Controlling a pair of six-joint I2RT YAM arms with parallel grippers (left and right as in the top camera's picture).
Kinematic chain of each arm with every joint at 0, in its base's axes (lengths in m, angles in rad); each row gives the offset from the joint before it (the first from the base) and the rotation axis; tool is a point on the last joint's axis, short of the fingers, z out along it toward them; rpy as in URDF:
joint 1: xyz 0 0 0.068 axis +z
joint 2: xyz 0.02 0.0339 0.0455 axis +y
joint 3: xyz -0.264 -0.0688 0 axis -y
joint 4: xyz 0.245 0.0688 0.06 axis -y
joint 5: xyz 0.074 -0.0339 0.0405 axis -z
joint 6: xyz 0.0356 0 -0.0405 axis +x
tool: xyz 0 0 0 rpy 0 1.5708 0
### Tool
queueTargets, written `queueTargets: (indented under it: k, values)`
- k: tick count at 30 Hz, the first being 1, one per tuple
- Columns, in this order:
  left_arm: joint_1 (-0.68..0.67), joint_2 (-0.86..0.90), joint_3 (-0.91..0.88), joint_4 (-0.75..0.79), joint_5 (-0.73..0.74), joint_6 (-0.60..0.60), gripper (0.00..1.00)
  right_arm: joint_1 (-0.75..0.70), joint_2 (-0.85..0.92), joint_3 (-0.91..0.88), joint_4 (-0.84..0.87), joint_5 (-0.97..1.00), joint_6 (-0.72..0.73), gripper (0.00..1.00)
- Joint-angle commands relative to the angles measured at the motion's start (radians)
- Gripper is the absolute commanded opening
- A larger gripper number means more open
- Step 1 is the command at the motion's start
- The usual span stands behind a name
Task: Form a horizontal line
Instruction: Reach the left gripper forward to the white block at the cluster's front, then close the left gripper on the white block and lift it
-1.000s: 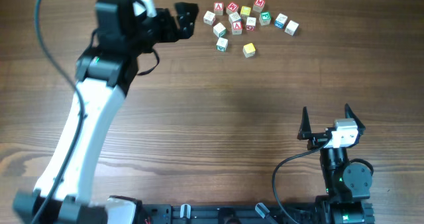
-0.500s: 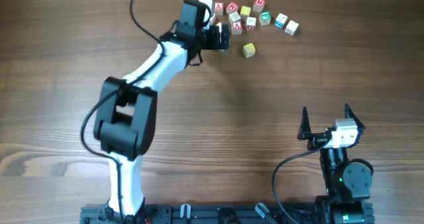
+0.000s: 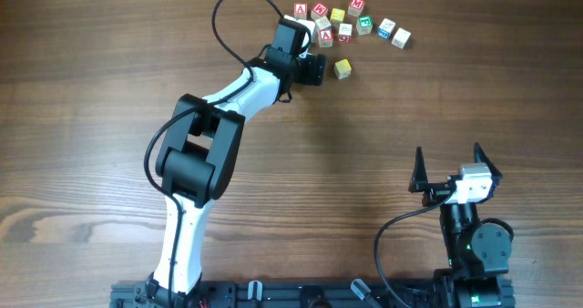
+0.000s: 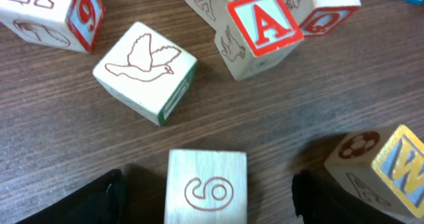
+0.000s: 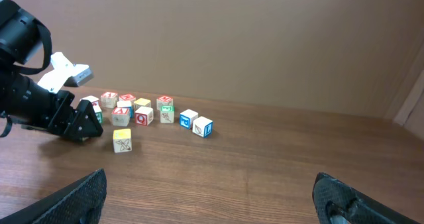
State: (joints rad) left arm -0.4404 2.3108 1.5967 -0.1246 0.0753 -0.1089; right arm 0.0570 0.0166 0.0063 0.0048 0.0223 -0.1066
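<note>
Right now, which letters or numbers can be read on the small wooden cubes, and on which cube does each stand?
"A": red, on the tilted red-bordered wooden cube.
"6" or "9", I cannot tell which: on the plain wooden cube nearest the left wrist camera.
"W": blue, on the yellow wooden cube.
On other cubes too marks can be read, such as a red "9" on the one at the top left of the left wrist view.

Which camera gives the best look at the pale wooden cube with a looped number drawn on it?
The left wrist view: the pale wooden numeral cube sits close up, numeral clear, between the left gripper's open fingers. Overhead, that gripper hides it; the right wrist view is too distant to pick it out.
</note>
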Motion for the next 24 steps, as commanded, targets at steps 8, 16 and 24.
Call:
queueTargets:
  k: [8,16,24]
  values:
    - [0.005,0.004,-0.006,-0.011,-0.025,0.001,0.31,-0.004,-0.003,-0.001,0.003,-0.016,0.004,1.00]
    - [-0.012,-0.170,-0.006,-0.204,-0.073,-0.070,0.19,-0.004,-0.003,-0.001,0.003,-0.016,0.004,1.00]
    - [-0.084,-0.185,-0.024,-0.433,-0.241,-0.485,0.16,-0.004,-0.003,-0.001,0.003,-0.016,0.004,1.00]
